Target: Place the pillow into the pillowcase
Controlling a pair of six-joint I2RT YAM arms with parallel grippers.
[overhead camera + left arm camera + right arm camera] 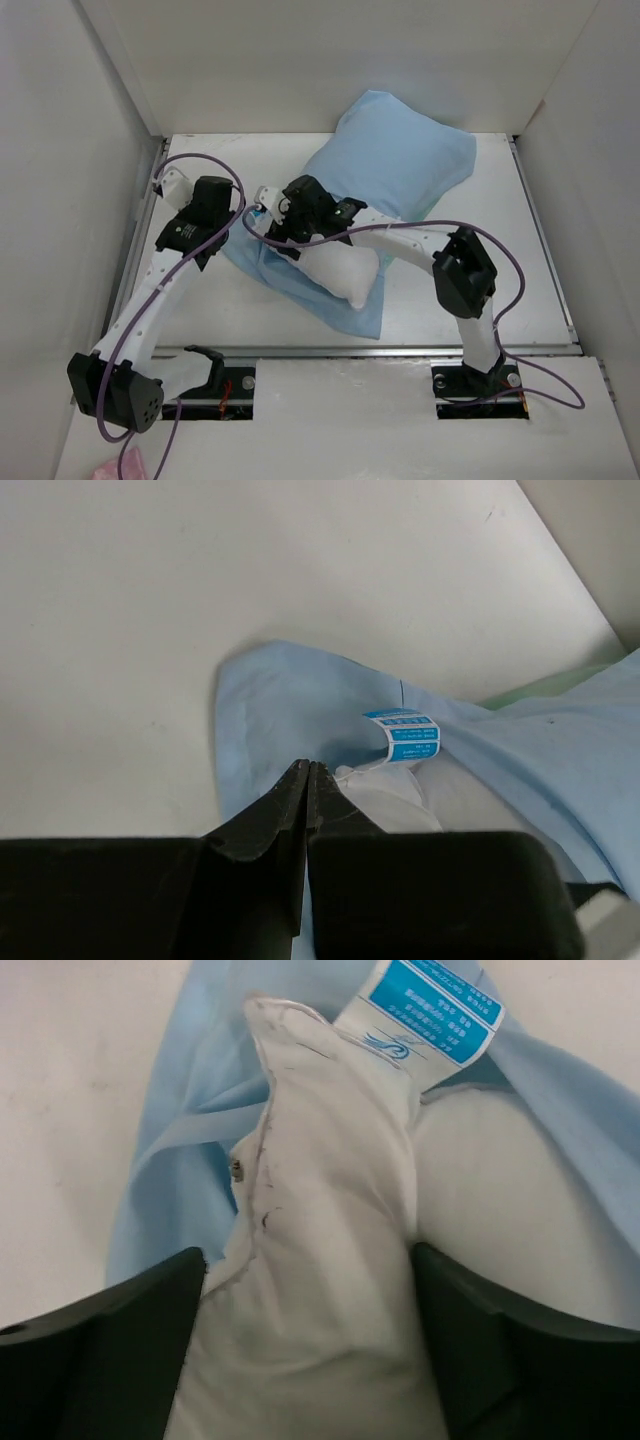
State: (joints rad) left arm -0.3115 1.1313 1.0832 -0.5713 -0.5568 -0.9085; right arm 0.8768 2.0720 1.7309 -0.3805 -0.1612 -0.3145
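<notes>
White tabletop, white walls on three sides, purple cables looping off both arms. Anything in the way? (Obs. 1)

Right arm lies across the pillow in the top view and hides part of it. (Obs. 2)

Grippers? (Obs. 1)

Right gripper is spread wide and released, straddling the pillow's seamed white edge, with fabric bunched between its fingers. Left gripper is clenched, tips over the pillowcase edge near the blue tag. Cannot tell whether cloth is pinched. (Obs. 2)

Orientation? (Obs. 1)

Long axis runs diagonally, near-left to far-right. The plump far end is sheathed in the pillowcase and lies toward the far-right corner. The bare white end with the tag points near-left and rests on slack blue cloth. (Obs. 2)
</notes>
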